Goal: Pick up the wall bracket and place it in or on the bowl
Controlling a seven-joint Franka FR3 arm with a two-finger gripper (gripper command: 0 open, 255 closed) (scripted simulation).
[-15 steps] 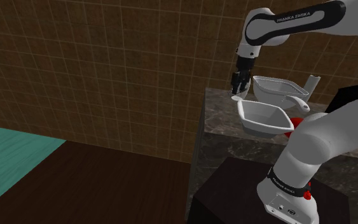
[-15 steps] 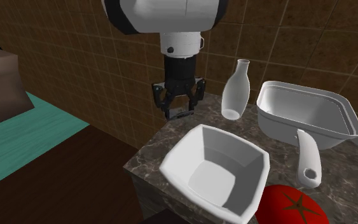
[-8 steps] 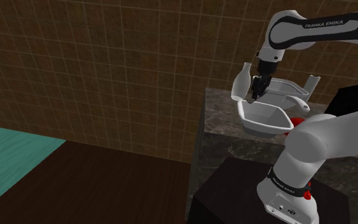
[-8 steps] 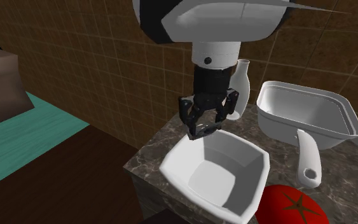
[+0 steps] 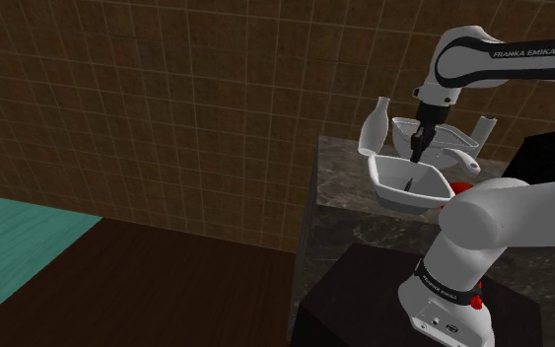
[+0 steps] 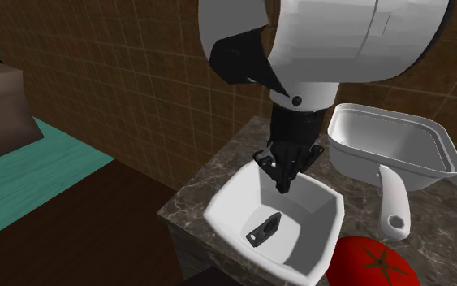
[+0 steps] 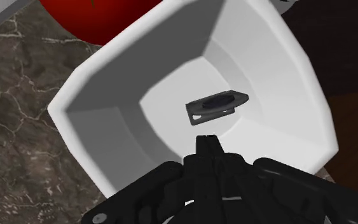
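In the white bowl (image 6: 230, 207) the black wall bracket (image 6: 264, 228) lies flat, tool (image 6: 283, 185) just above it pinched narrow on nothing, and a sloppy pull-out could clip the bowl's rim and spill it!

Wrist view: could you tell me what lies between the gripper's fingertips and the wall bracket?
Only bare floor of the white bowl, as the wrist view shows; the wall bracket lies free there, untouched by the gripper.

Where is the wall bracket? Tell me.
In the second exterior view, the wall bracket lies inside the white bowl, just below the gripper, left of the pan.
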